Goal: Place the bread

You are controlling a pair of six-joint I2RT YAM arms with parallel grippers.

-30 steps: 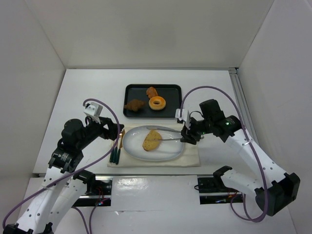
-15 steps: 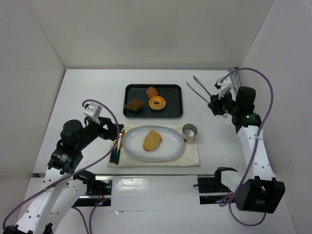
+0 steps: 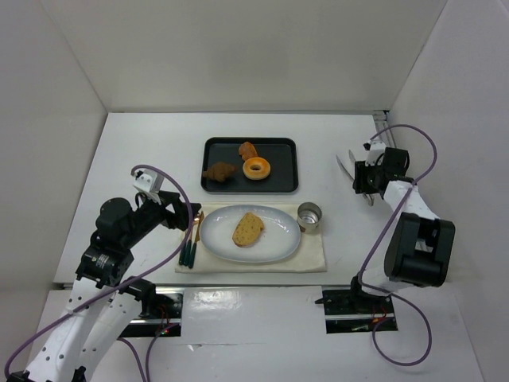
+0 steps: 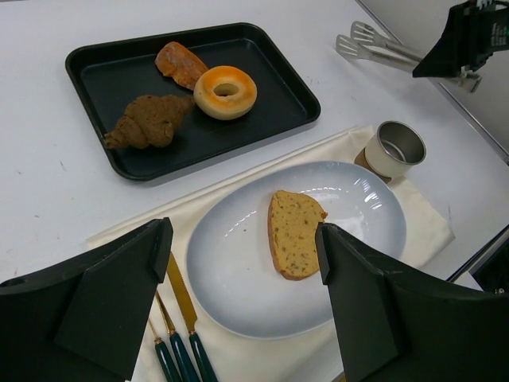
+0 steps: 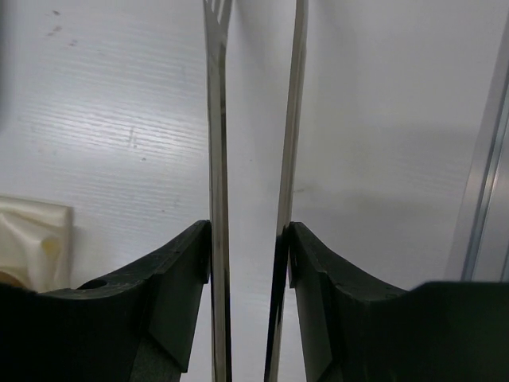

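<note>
The bread (image 3: 248, 228), a flat tan slice with a brown crust, lies on the pale oval plate (image 3: 278, 243). It also shows in the left wrist view (image 4: 294, 233) on the plate (image 4: 238, 278). My left gripper (image 3: 184, 216) is open and empty, hovering at the plate's left edge (image 4: 242, 231). My right gripper (image 3: 359, 177) is far to the right, low over the table, shut on metal tongs (image 3: 347, 163). In the right wrist view the gripper (image 5: 249, 231) presses both arms of the tongs (image 5: 216, 119), whose tips are empty.
A black tray (image 3: 282, 179) behind the plate holds an orange ring doughnut (image 3: 256, 168), a dark brown pastry (image 3: 219, 171) and a reddish pastry (image 3: 248, 149). A metal cup (image 3: 308, 215) stands right of the plate. Green-handled cutlery (image 3: 191, 243) lies on the cloth mat (image 3: 314, 255). A metal rail (image 3: 390, 135) runs along the right wall.
My right arm has swung away from the plate to the far right with the tongs and lowered them. The bread stays on the plate. The left arm has barely moved.
</note>
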